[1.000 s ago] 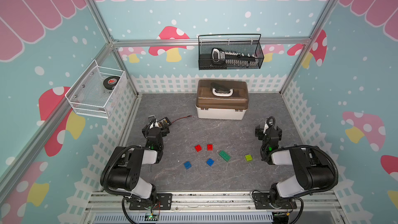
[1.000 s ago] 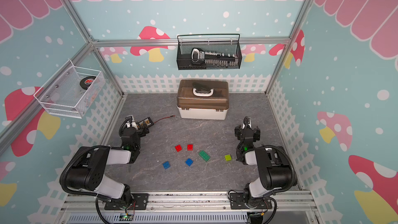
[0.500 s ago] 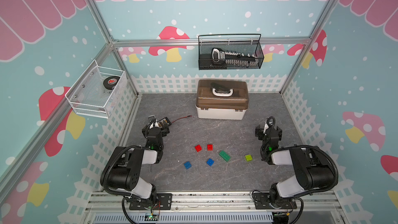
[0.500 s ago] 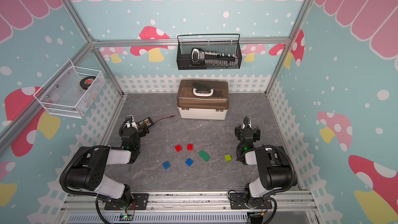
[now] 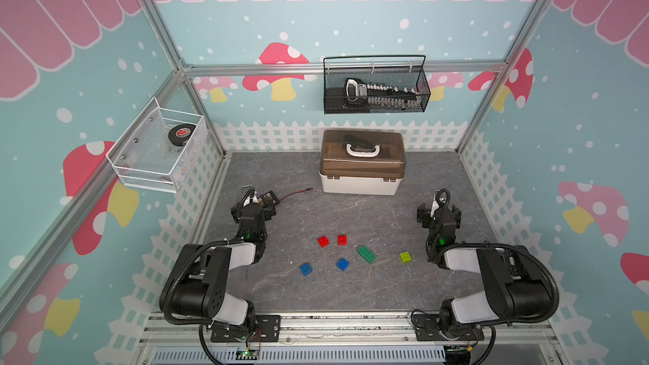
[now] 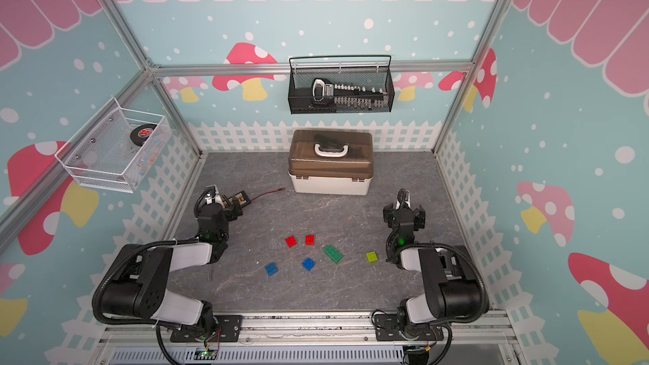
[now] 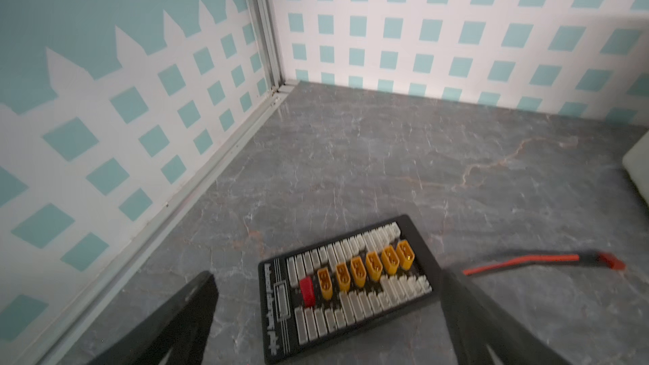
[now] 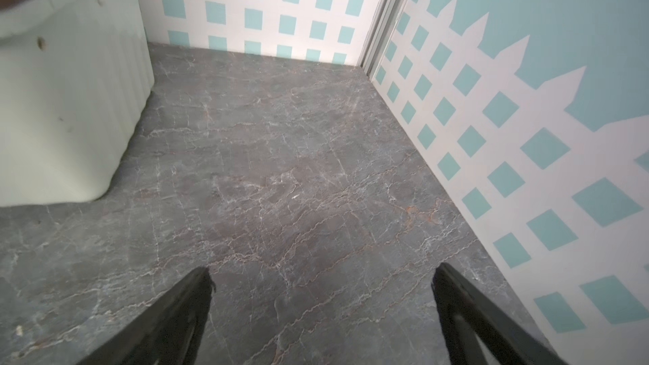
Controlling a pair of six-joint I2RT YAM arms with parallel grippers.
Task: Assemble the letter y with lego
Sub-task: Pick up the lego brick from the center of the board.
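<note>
- The left gripper (image 7: 328, 272) stands spread wide and holds nothing. Its jaws frame a black connector board (image 7: 347, 286) with yellow plugs, lying on the counter (image 7: 386, 156), and a red lead (image 7: 519, 263) runs off beside it.
- The right gripper (image 8: 323, 267) is just as wide and just as empty, over bare counter near the white wall of a lidded box (image 8: 70, 100).
- Both point toward the back fence, so neither wrist view shows a brick.
- In both top views the lego lies loose on the counter between the two arms, with no piece joined.
  - A red brick (image 5: 323, 241) sits just beside a second red brick (image 5: 342, 239).
  - Nearer the robot are a blue brick (image 5: 305, 268) and a second blue brick (image 5: 342, 264).
  - The dark green bar (image 5: 366, 253) lies aslant.
  - The lime brick (image 5: 405, 257) sits apart, nearest the right arm.
- The letter y is not yet begun.
- The bricks look light, stiff and smooth-sided, so I judge they may skid or twist if pinched off-centre.
- Best taken by two opposite flat walls, jaws square to them and clear of the studs. The bar is best held across its short width at mid-length.
</note>
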